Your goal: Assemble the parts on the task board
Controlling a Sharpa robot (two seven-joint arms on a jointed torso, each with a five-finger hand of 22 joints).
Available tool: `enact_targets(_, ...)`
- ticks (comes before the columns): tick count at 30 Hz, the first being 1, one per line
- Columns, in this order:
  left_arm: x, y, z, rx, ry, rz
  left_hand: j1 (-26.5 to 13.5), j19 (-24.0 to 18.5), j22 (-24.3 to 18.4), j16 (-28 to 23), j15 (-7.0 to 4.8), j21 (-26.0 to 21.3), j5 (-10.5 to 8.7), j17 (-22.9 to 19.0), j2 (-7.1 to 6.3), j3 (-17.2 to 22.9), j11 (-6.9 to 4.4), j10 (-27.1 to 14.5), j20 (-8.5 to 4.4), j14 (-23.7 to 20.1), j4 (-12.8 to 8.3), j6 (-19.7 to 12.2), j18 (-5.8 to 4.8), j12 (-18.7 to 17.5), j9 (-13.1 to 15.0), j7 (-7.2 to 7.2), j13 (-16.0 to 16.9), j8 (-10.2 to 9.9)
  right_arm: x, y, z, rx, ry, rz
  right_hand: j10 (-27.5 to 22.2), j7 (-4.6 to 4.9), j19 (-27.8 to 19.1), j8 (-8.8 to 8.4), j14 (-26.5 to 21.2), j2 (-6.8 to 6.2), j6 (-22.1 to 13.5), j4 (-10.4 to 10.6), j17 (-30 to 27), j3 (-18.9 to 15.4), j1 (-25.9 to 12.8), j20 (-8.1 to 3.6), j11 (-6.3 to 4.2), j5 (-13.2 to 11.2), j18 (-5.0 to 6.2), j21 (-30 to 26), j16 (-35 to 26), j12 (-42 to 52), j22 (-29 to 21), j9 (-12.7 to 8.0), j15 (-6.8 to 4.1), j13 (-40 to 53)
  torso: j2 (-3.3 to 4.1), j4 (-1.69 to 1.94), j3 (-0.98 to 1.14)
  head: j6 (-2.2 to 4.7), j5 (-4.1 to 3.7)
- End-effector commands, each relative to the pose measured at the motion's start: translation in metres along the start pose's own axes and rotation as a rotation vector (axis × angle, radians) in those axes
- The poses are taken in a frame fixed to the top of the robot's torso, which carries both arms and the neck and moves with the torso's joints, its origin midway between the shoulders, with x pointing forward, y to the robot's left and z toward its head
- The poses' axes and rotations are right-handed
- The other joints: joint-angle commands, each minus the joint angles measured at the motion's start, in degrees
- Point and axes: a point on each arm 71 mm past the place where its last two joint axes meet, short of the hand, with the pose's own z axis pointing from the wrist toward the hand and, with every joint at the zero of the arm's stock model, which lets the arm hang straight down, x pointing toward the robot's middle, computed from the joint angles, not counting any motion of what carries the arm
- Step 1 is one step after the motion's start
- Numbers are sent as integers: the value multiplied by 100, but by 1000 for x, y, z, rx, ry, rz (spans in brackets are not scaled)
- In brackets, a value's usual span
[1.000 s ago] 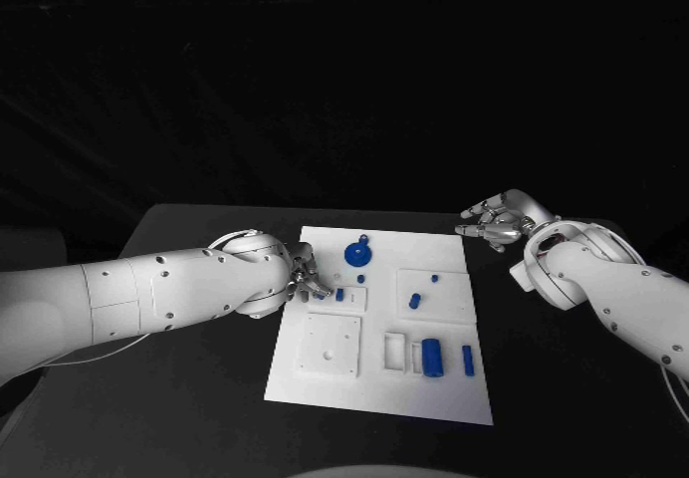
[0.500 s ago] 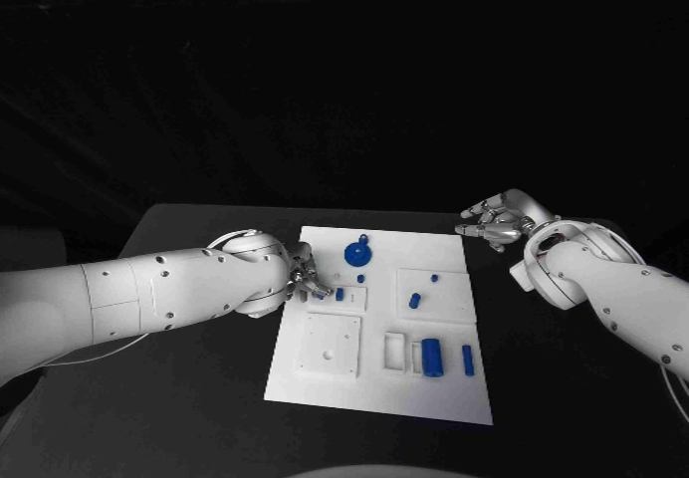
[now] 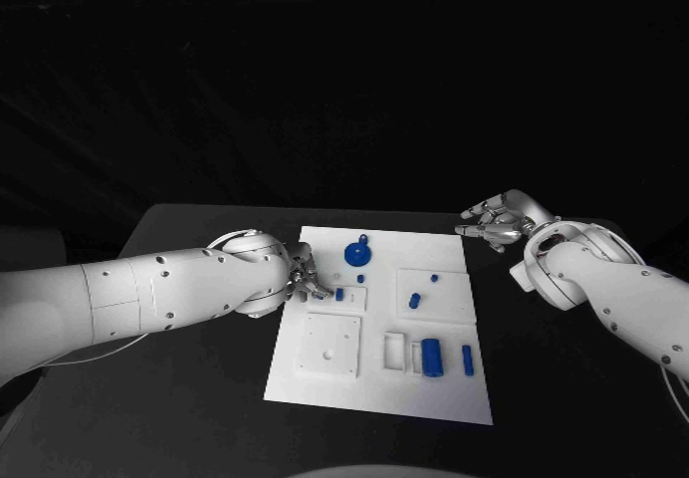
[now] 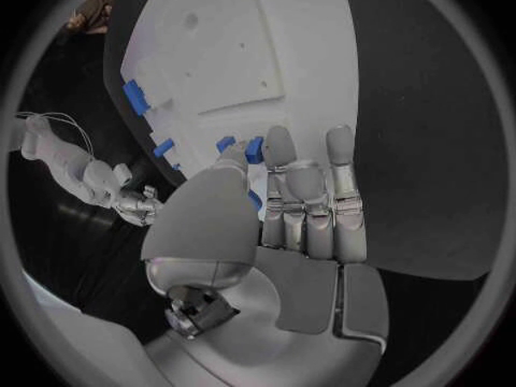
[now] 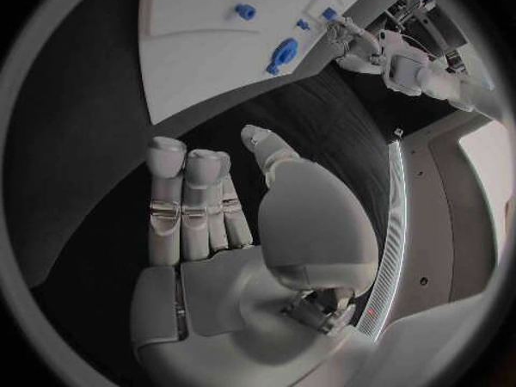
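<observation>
The white task board (image 3: 376,383) lies mid-table. My left hand (image 3: 302,279) rests at its left edge. In the left wrist view the thumb and a fingertip (image 4: 279,144) pinch a small blue part (image 4: 254,149), which stands in a small raised plate (image 3: 339,294). A round blue piece (image 3: 356,253) sits near the board's far end. Two small blue pegs (image 3: 413,299) stand on the right square plate. A blue cylinder (image 3: 431,356) and a blue bar (image 3: 468,359) lie at the near right. My right hand (image 3: 496,221) hovers off the far right corner, fingers apart and empty.
A square white plate with a hole (image 3: 332,345) and an empty slot block (image 3: 393,348) sit on the board's near half. Black table (image 3: 187,398) stretches to both sides of the board. The right wrist view shows the board (image 5: 205,52) and my left hand (image 5: 355,47) beyond it.
My left fingertips have stayed at the small blue part. The right hand and the other parts have stayed put.
</observation>
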Motion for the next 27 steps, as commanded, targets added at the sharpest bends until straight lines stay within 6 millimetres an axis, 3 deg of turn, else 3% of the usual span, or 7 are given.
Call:
enact_targets(1,7,1,1,-11,29,15,-15,22,94,-27,5,-30,-30,-9,-61,-8,31,290,6,-22,52,-48,-88,-37,-370,-1,7,22,1,0,0,-6,5,-1,15,12,264,-22,-5,-6,-38,20,-8,-29,-44,1,-9,24,98,-36,-25,-4,357,-10,-17,-9,0,2,2,-1,-1)
enact_targets(15,7,0,1,-9,28,6,-120,31,93,-29,9,-41,-69,-27,-156,-3,38,290,8,-18,214,-67,-88,-49,-493,15,12,72,2,0,0,-4,7,0,15,12,264,-22,-5,-6,-38,20,-8,-29,-44,1,-9,24,98,-36,-25,-4,357,-10,-17,-9,0,2,2,-3,-2)
enact_targets(27,5,2,1,-14,19,0,-301,37,88,-45,15,-60,-214,-49,-220,22,47,288,11,-19,265,-114,-88,-70,-525,31,14,111,3,-1,-1,-3,8,0,15,12,264,-22,-5,-6,-38,20,-8,-29,-44,1,-9,24,98,-36,-25,-4,357,-10,-17,-9,-1,-1,3,5,1)
